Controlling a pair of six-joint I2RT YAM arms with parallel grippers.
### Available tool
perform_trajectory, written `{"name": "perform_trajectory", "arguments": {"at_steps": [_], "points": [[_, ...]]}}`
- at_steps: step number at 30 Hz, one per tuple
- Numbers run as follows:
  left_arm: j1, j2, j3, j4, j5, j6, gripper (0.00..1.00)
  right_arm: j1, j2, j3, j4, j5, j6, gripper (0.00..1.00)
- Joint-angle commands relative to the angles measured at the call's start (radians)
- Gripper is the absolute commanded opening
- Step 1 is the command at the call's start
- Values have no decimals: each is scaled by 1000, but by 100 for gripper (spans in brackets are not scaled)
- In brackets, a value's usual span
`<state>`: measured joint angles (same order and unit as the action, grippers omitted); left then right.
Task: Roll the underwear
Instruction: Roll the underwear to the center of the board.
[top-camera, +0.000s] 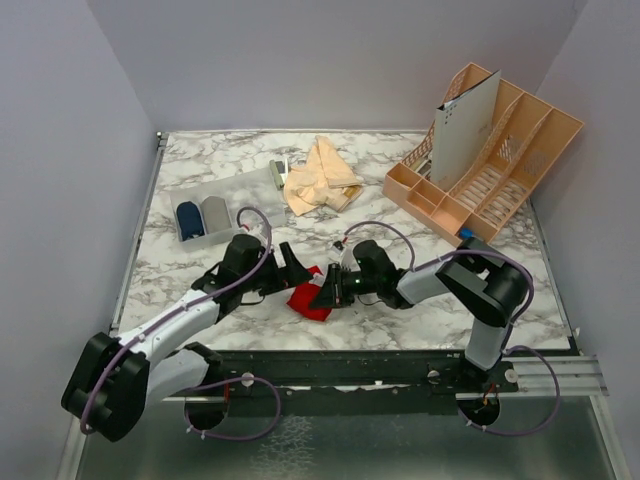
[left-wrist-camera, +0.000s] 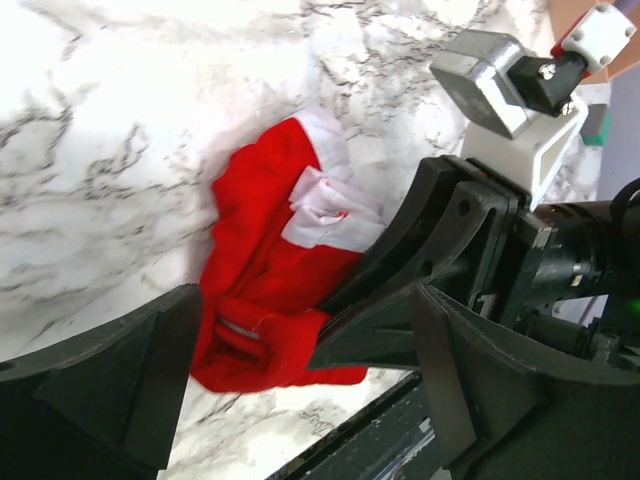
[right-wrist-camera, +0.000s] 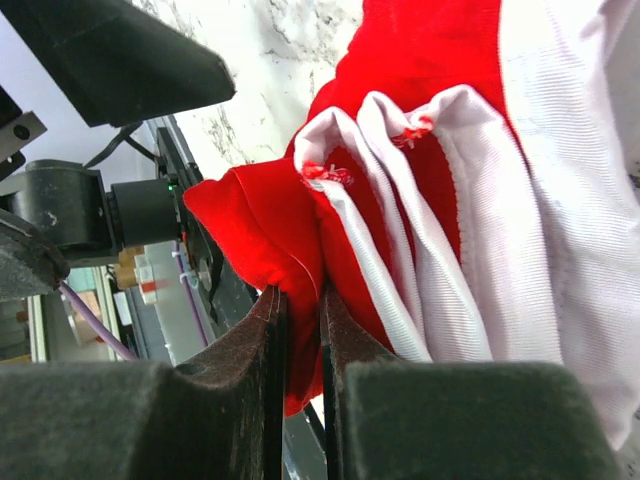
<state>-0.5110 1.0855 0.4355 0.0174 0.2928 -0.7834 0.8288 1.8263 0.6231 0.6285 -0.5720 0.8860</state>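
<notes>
Red underwear (top-camera: 312, 300) lay bunched on the bench (top-camera: 420, 318), near its front edge and between my two arms. It was not a tidy roll; in the right wrist view the white trim layers splayed loose.

Right end effector (right-wrist-camera: 298, 330): clamped together on a thin fold of red cloth (right-wrist-camera: 250, 215) at the bundle's edge.
Left end effector (left-wrist-camera: 300, 395): spread wide, one finger on each side of the garment (left-wrist-camera: 265, 290), gripping nothing.

Risks noted:
- The right pinch held only an outer fold. A pull or turn could slip the cloth out, or drag one layer and leave the rest behind, so the bundle would open rather than tighten.
- The loose trim folds could spring apart if they were not trapped when the left end effector closed.
- The right end effector (left-wrist-camera: 400, 270) sat inside the left one's span. Closing there could strike it, or grip it instead of the cloth.
- The front edge was close, so a sweep toward me could push the garment off the bench.

The peach underwear (top-camera: 320, 178) lay well apart at the back, untouched.
</notes>
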Motion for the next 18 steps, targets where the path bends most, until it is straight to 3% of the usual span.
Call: {"name": "perform_trajectory", "arguments": {"at_steps": [1, 5, 10, 18], "points": [[0, -93, 1, -203, -109, -1, 91, -9, 80, -49, -130, 82, -9, 1], [0, -189, -52, -308, -136, -87, 90, -12, 98, -60, -101, 73, 13, 1], [-1, -338, -168, -234, -56, -169, 87, -13, 121, -65, -72, 64, 33, 1], [-4, -330, -255, -184, -30, -180, 83, -14, 134, -69, -58, 60, 43, 2]]}}
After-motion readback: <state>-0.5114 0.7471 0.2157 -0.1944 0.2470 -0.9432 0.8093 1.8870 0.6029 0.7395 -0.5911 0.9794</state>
